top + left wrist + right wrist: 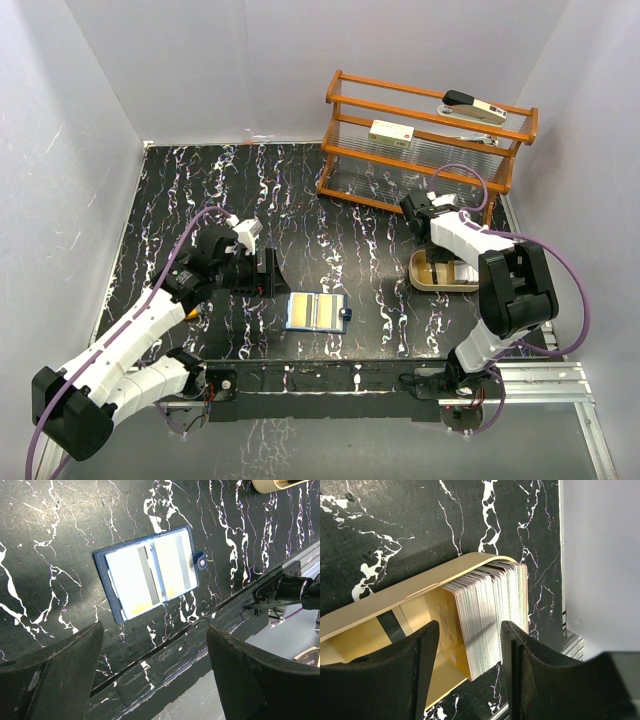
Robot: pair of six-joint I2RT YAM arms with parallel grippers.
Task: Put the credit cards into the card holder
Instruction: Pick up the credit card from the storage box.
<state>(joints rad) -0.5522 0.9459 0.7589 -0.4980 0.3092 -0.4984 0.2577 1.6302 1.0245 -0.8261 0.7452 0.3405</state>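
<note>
Only the right wrist view shows stacked credit cards (487, 605) beyond the right pincer (470, 630), not gripped; left pincer (155, 630) released.

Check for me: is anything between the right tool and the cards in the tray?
Nothing visible. The right tool hangs just left of the credit cards standing on edge in the beige tray, its fingers not around the stack, no object between.

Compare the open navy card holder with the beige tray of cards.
Colour: the folding card holder is dark navy; the shallow rounded tray is beige. Contents: the card holder shows pale cards flat in two side-by-side pockets; the tray carries a thick stack of cards standing on edge. Place: the card holder lies mid-table, the tray to the right. Both rest on the black marbled table.
</note>
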